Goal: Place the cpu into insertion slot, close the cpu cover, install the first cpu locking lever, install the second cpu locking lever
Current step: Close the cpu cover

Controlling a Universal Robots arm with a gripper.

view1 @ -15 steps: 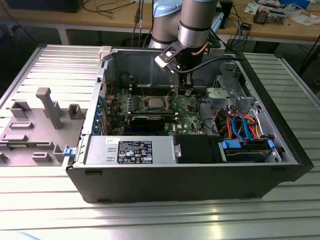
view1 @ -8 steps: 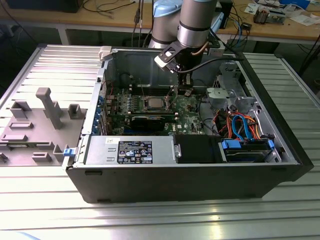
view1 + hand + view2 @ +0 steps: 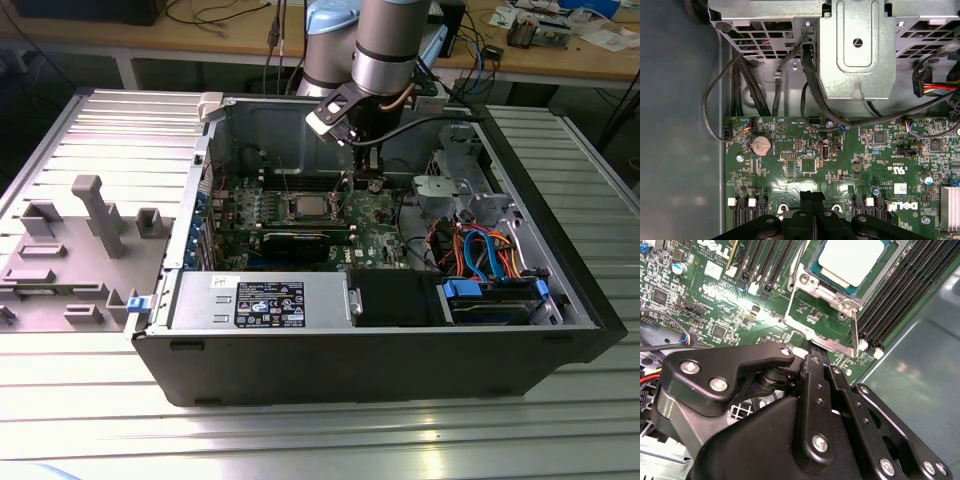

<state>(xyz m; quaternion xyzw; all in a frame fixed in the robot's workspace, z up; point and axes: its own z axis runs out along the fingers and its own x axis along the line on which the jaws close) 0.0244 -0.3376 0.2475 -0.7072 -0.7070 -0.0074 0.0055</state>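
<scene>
The cpu (image 3: 850,260) sits in the insertion slot (image 3: 816,271). Our gripper (image 3: 819,351), jaws together, meets the open cpu cover (image 3: 837,344) beside it; we should press squarely, slowly.

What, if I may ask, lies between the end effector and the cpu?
In the second wrist view, the cpu cover, swung open, lies between the end effector and the cpu.

A silver-grey cylindrical arm (image 3: 385,45) with pale blue joint caps (image 3: 325,18) carries a black cable (image 3: 430,120) and a matte black linkage gripper (image 3: 819,360) studded with silver screws (image 3: 820,442).
</scene>
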